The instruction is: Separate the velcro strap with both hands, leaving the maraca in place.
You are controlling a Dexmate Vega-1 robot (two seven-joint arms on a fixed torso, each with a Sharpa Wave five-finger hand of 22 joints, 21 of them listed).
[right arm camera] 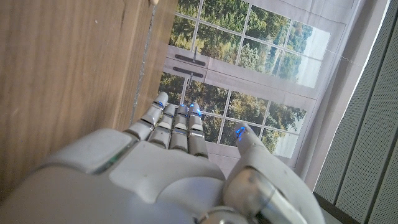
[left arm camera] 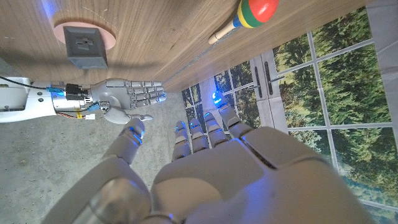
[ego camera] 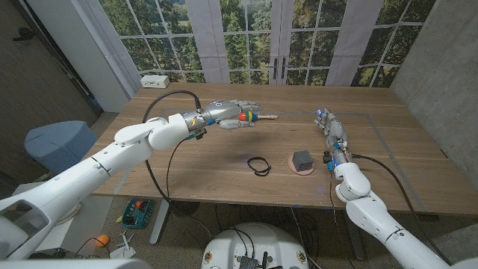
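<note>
A: Head view, table layout. Maraca [ego camera: 252,116] lies far of centre, handle pointing toward the robot's right. Left hand [ego camera: 231,113] is over or just beside its coloured head; contact cannot be read from here.

B: Left wrist view settles part of that. The maraca [left arm camera: 252,14] lies on the wood apart from the left hand [left arm camera: 211,168], whose fingers reach out straight and slightly spread, holding nothing.

A: Noted. Velcro strap [ego camera: 259,165]: a small black loop on the table near the front edge, about mid-table, just to the left of a pink disc [ego camera: 302,165] with a grey block [ego camera: 302,158] on it. Neither hand touches it.

B: The left wrist view also shows the disc [left arm camera: 87,31] and block [left arm camera: 86,47], plus the right hand [left arm camera: 127,96] side-on, fingers extended and held together, thumb apart, nothing in it.

A: In the head view the right hand [ego camera: 329,127] sits right of the disc, fingers pointing away from the robot, forearm running back toward the near edge. It looks to stand on its edge; not certain.

B: Right wrist view: right hand [right arm camera: 180,168] from behind, fingers straight and side by side, thumb set off, tabletop [right arm camera: 68,74] beside it, windows [right arm camera: 249,81] beyond. Nothing held.

A: The left arm stretches long across the table from the near left corner.
</note>
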